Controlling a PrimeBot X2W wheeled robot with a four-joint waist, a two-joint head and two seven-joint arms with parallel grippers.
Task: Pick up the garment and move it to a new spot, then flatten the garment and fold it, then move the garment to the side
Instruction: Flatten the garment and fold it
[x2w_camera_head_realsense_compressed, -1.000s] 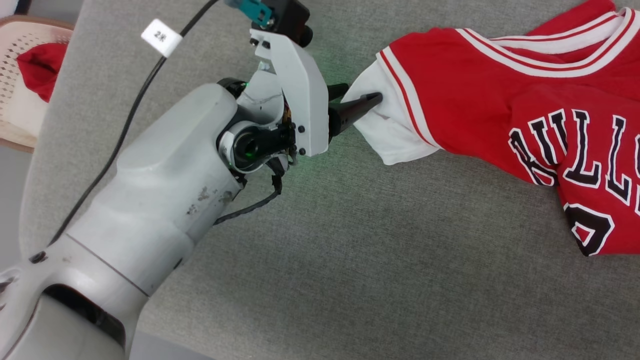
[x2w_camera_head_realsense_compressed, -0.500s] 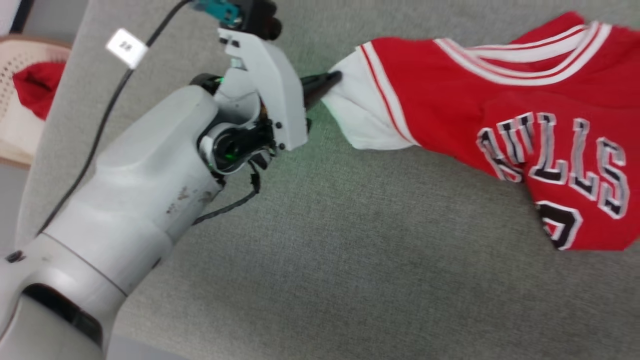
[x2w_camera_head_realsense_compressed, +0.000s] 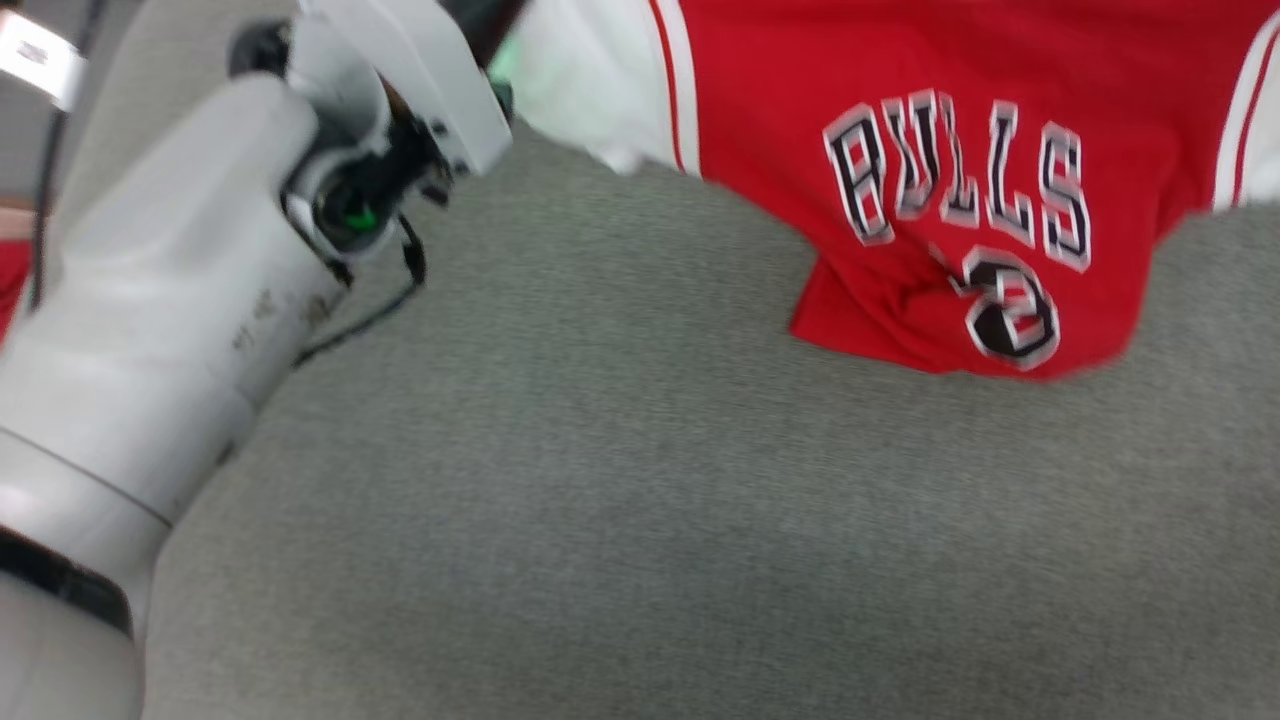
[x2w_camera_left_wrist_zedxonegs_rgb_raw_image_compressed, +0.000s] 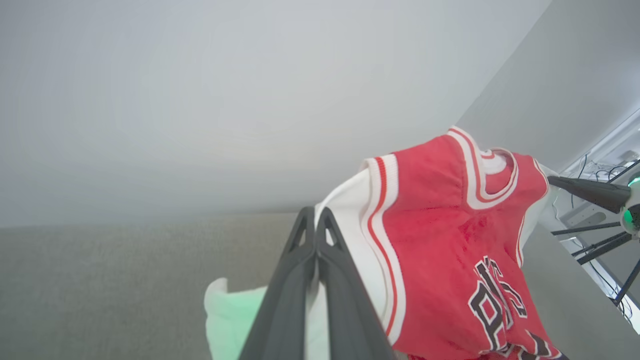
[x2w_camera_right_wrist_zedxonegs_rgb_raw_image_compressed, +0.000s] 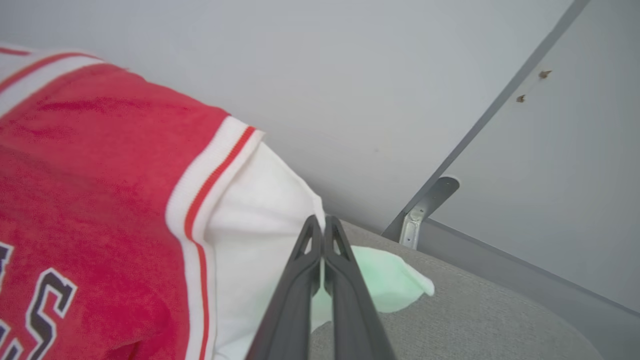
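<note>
- Red cloth with white trim: that is the garment (x2w_camera_head_realsense_compressed: 780, 150). It hangs stretched between my two claws, near the top of the head view.
- My left claw (x2w_camera_left_wrist_zedxonegs_rgb_raw_image_compressed: 316, 216) is squeezed tight, with its two dark fingers pressed together. It pinches one white sleeve end (x2w_camera_left_wrist_zedxonegs_rgb_raw_image_compressed: 350, 210).
- My right claw (x2w_camera_right_wrist_zedxonegs_rgb_raw_image_compressed: 322, 223) is squeezed tight too. It pinches the other white sleeve end (x2w_camera_right_wrist_zedxonegs_rgb_raw_image_compressed: 260, 210).
- The chest of the garment faces my head camera. I can see the black-and-white letters (x2w_camera_head_realsense_compressed: 960, 170) and the number (x2w_camera_head_realsense_compressed: 1005, 315) under them.
- The striped collar (x2w_camera_left_wrist_zedxonegs_rgb_raw_image_compressed: 487, 175) sits up high, between the two sleeves.
- The bottom of the garment sags down and bunches up by the grey surface (x2w_camera_head_realsense_compressed: 620, 520). It is blurry there, so I cannot tell if it touches.
- A green glow (x2w_camera_left_wrist_zedxonegs_rgb_raw_image_compressed: 230, 315) falls on the white cloth just beside my left claw.
- My pale left forearm (x2w_camera_head_realsense_compressed: 150, 300) reaches up from the lower left of the head view.
- A plain pale wall (x2w_camera_left_wrist_zedxonegs_rgb_raw_image_compressed: 200, 90) stands behind the garment in both wrist views.
</note>
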